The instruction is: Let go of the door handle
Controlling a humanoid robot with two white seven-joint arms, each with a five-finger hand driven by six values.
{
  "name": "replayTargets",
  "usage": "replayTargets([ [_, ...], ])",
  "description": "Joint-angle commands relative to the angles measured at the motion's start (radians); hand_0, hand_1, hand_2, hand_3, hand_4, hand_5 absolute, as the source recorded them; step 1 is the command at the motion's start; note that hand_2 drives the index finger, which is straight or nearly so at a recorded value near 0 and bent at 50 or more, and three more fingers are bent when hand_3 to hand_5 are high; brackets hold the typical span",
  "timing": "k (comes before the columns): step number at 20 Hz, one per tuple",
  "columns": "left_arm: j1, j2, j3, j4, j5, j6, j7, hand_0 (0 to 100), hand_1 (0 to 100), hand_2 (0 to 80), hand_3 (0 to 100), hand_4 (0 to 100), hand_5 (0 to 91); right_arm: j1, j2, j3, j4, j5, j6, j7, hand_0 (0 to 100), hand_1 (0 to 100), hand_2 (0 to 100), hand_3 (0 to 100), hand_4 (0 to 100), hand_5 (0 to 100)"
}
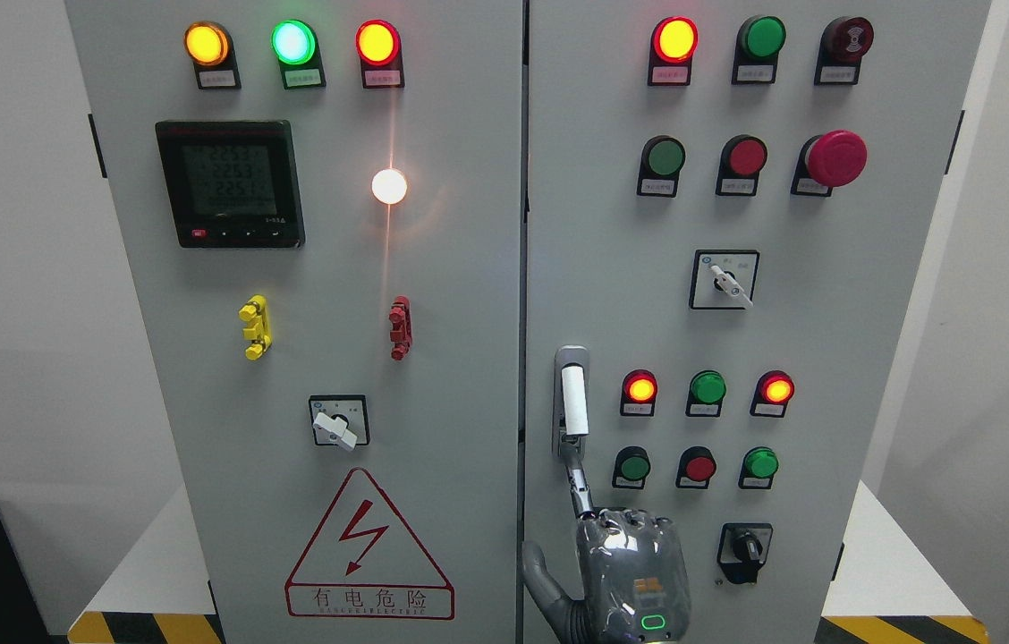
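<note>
The door handle (573,400), a white upright bar in a grey plate, sits at the left edge of the cabinet's right door (826,358). My right hand (631,572) comes up from the bottom edge just below it, its grey back facing the camera. Its index finger (578,487) points straight up and its tip meets the handle's lower end. The thumb (543,577) sticks out to the left. The other fingers are hidden behind the hand. Nothing is wrapped around the bar. Both doors look flush, with a narrow dark seam between them.
Around the handle are lit and unlit round buttons (707,387), a rotary switch (743,546) at the lower right and a red emergency button (835,158) above. The left door (433,402) carries a meter (230,183), a selector switch (339,422) and a lightning warning sign (368,547).
</note>
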Motion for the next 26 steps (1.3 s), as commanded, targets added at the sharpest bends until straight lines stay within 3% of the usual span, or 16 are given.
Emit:
replayTargets([
  [1, 0.009, 0.000, 0.000, 0.000, 0.000, 0.001, 0.000, 12, 56, 0.0, 0, 0, 0.0, 0.005, 0.000, 0.000, 0.019, -0.001, 0.000, 0.000, 46, 32, 3, 100, 100, 100],
  [26, 0.009, 0.000, 0.000, 0.000, 0.000, 0.001, 0.000, 12, 56, 0.0, 0, 0, 0.0, 0.007, 0.000, 0.000, -0.006, -0.003, -0.001, -0.016, 46, 32, 3, 100, 100, 100],
])
